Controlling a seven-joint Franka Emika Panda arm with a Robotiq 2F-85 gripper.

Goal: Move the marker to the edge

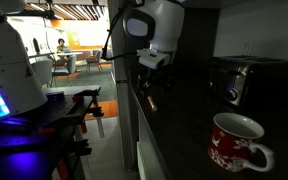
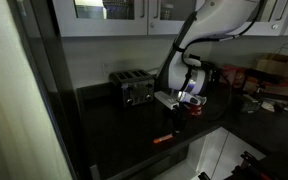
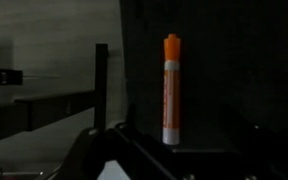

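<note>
The marker (image 3: pixel 171 90) is a thin orange stick with an orange cap and a white end. It lies flat on the dark countertop (image 3: pixel 234 70), close to and parallel with the counter's straight edge (image 3: pixel 121 70). It shows as a small orange sliver in both exterior views (image 2: pixel 164 139) (image 1: pixel 151 100), near the counter's rim (image 2: pixel 149 158). My gripper (image 3: pixel 169 165) is open and empty, above the counter. Its dark fingers frame the bottom of the wrist view, and the marker lies just beyond their tips. In an exterior view the gripper (image 2: pixel 176 106) hangs above and behind the marker.
A red-and-white patterned mug (image 1: pixel 239 143) stands on the counter and shows behind the gripper in an exterior view (image 2: pixel 192 104). A toaster (image 2: pixel 134 88) (image 1: pixel 237 78) sits at the back by the wall. Beyond the edge is a drop to the floor, with chairs and tables (image 1: pixel 79 105).
</note>
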